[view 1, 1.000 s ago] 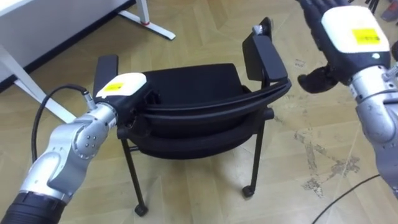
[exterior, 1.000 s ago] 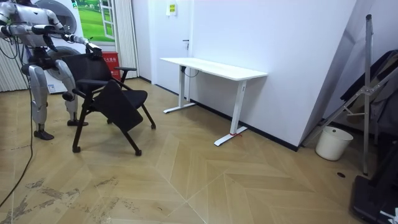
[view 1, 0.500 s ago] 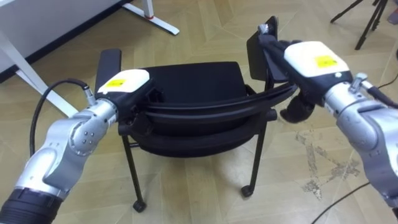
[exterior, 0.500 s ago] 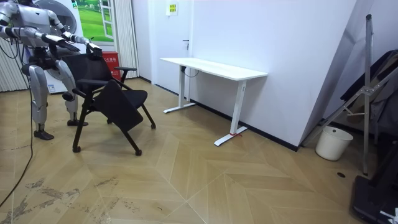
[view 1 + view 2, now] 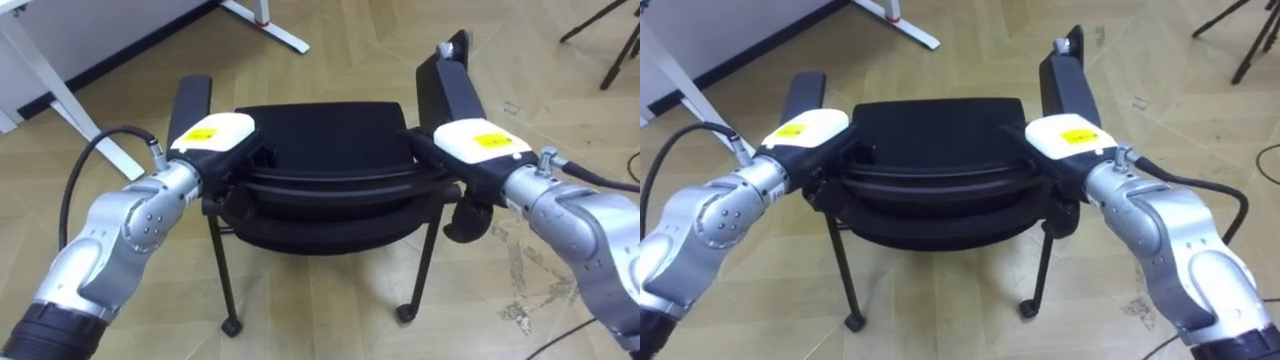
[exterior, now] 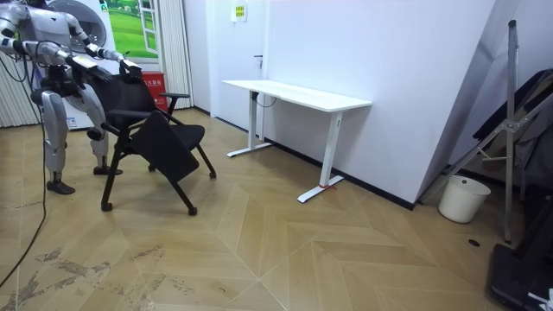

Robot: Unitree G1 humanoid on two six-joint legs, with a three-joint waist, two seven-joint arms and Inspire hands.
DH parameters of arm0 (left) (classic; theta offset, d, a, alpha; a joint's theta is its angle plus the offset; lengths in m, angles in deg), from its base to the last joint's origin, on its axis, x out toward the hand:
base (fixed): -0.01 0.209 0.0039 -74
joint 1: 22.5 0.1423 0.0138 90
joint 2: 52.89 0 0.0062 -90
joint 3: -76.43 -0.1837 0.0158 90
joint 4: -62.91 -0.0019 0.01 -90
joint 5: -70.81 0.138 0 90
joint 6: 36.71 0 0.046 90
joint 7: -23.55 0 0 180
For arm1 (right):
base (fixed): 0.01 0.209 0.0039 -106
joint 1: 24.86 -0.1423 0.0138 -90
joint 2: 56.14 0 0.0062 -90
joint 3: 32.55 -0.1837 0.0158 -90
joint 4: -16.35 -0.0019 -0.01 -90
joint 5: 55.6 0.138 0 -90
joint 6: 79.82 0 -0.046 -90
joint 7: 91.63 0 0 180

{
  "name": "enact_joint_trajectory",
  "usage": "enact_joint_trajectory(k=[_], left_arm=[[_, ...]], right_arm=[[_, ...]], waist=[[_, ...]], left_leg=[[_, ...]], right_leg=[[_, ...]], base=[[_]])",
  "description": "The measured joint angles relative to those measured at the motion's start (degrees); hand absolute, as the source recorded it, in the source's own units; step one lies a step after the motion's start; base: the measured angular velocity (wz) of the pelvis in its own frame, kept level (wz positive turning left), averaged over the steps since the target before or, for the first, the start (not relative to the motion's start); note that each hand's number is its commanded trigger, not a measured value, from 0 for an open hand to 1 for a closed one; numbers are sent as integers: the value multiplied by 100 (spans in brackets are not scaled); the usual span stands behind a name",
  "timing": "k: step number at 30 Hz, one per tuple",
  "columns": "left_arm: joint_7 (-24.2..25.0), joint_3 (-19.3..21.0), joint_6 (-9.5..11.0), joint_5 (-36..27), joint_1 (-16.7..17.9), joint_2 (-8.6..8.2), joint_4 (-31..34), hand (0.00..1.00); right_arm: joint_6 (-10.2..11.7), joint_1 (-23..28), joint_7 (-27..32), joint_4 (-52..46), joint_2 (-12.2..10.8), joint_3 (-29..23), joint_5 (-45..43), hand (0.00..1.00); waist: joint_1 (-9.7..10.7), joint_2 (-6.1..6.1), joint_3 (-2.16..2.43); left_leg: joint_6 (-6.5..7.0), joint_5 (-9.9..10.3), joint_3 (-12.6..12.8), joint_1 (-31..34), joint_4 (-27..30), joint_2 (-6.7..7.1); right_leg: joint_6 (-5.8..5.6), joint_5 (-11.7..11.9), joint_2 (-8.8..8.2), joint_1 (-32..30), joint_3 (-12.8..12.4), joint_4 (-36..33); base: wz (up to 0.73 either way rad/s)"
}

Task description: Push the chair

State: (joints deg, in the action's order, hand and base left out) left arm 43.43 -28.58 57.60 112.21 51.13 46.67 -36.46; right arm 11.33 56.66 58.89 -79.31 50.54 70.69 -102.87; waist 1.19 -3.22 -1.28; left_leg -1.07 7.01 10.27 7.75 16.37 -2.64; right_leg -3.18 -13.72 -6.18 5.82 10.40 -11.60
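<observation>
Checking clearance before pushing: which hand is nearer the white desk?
Left. The left hand sits on the chair backrest's desk-side end, nearest the white desk; the right hand sits on the far end.

the herringbone wood floor carries the black chair on its legs at 10 o'clock in the room view, a white desk on 2 flat feet near 12 o'clock and a white bucket at 3 o'clock. pale scuff marks lie at 8 o'clock.
</observation>
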Motion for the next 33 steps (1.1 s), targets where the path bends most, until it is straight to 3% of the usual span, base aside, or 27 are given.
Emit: enact_joint_trajectory(k=[7,10,11,12,13,16,20,24,27,33], left_arm=[[-151,-199,-14,2,2,-9,-15,100],[-263,-335,-7,3,2,-23,-48,100],[-269,-345,1,9,3,-25,-106,100],[-269,-344,14,4,3,-8,-136,100],[-290,-330,31,-1,3,5,-130,100],[-418,-321,42,10,-24,-18,-130,100],[-351,-360,77,3,-26,-19,-113,100],[-348,-369,84,6,-62,-17,-103,100],[-356,-404,133,-15,-62,-12,-105,100],[-340,-431,117,2,-62,-8,-103,100]], right_arm=[[39,103,657,238,-96,217,-5,0],[58,130,1093,527,-151,341,-21,2],[91,129,1287,705,-229,363,-46,53],[144,145,1539,841,-340,362,-103,91],[168,138,1641,864,-354,367,-152,100],[199,116,2145,1003,-391,402,-327,100],[376,91,2692,1420,-397,444,-305,100],[394,-14,3062,1639,-412,532,-261,100],[456,-175,3256,1875,-391,604,-252,100],[499,-137,3387,1903,-381,636,-271,100]], waist=[[1,156,1],[-33,198,-9],[-65,246,-16],[-154,247,-1],[-184,244,8],[-47,296,13],[6,304,7],[-1,320,-2],[-37,398,-10],[-115,417,-5]], left_leg=[[-3,1,-207,-15,-2,28],[-5,0,-423,-91,-21,21],[-5,0,-612,-140,-20,-17],[-17,7,-730,-135,-2,-23],[-56,32,-727,-82,35,-19],[-89,53,-715,116,114,-9],[-109,67,-701,119,136,15],[-95,86,-701,232,232,24],[-78,97,-702,272,279,30],[-77,97,-702,274,289,30]], right_leg=[[2,1,22,94,174,4],[1,-1,42,79,245,-211],[0,-12,62,-29,216,-432],[25,0,92,-7,138,-302],[44,37,115,67,116,-155],[55,57,133,132,413,54],[52,59,110,114,408,60],[46,63,105,103,406,88],[45,62,100,62,415,94],[40,59,100,66,426,92]], base=[[13],[7],[-30],[-37],[-18],[25],[5],[1],[1],[0]])
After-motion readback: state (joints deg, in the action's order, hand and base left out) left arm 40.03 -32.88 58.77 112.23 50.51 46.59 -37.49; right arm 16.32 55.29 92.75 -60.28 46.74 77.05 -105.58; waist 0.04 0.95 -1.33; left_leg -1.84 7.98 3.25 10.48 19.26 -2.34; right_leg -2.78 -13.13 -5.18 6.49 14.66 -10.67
